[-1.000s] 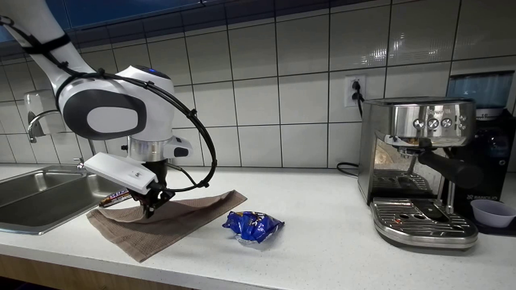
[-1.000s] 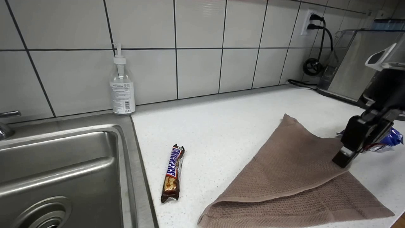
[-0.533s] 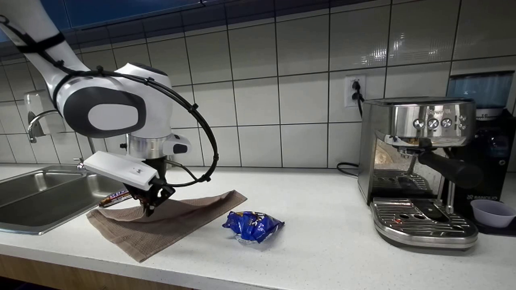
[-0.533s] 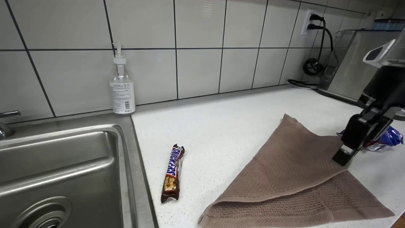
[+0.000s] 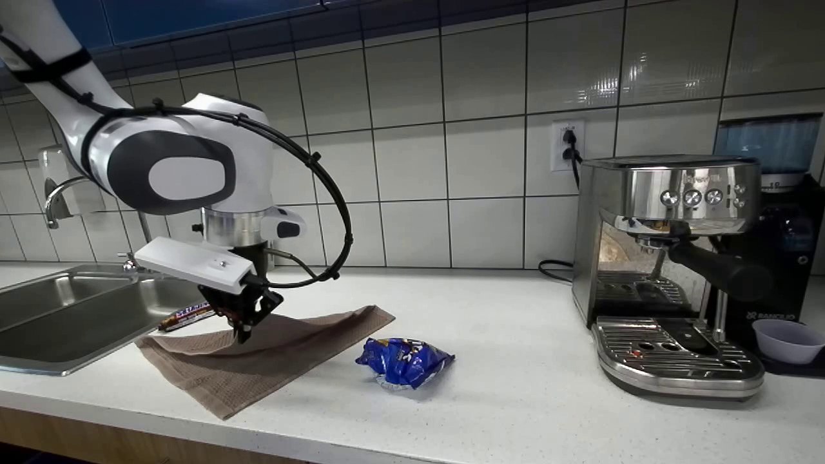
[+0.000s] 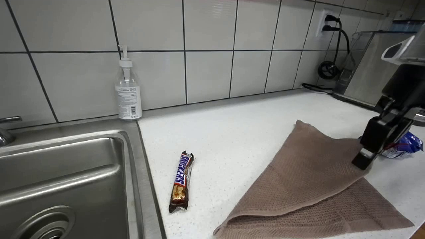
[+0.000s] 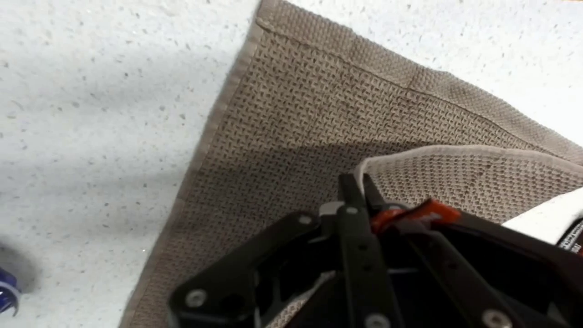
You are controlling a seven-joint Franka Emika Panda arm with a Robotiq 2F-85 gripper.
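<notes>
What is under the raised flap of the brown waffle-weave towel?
The towel's own lower layer shows at the opening; deeper in the fold, the flap hides what is there.

In an exterior view, the cloth lies near the front edge of the counter, the packet right of the cloth, the coffee machine farther right, the candy bar between cloth and sink.
</notes>
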